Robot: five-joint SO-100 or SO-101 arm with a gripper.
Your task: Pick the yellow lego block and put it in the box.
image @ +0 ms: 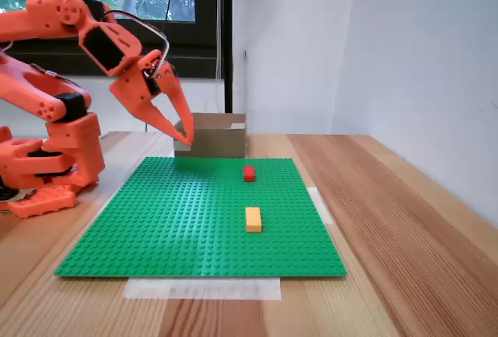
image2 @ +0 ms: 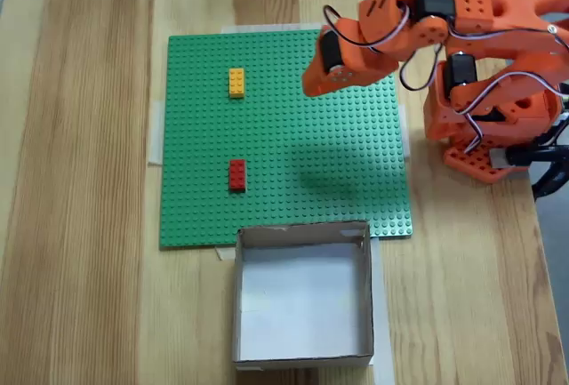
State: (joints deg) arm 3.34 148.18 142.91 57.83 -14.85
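On a wooden table (image: 405, 220) lies a green studded baseplate (image: 179, 220), taped down at its edges, with two small bricks resting on it. Seen from the low fixed view at the front, the yellow lego block (image: 254, 219) sits right of the plate's middle, its long side running away from the camera, and a red lego brick (image: 249, 173) sits well apart from it, farther back. Behind the plate's far edge stands the box (image: 218, 136), low and made of brown cardboard. From the fixed view looking down, the yellow lego block (image2: 236, 82) is near the upper left of the baseplate (image2: 356, 180), the red lego brick (image2: 236, 174) is below it, and the box (image2: 302, 236) touches the plate's lower edge, open at the top and showing a pale floor. An orange robot arm (image: 54, 111) stands at the left in the front view and at the right in the downward view (image2: 498, 74). Its gripper (image: 184, 136) hangs in the air above the plate's front half, tips pointing down, holding nothing; the jaws look close together. In the downward view the gripper (image2: 313, 81) hovers over the plate, well apart from both bricks.
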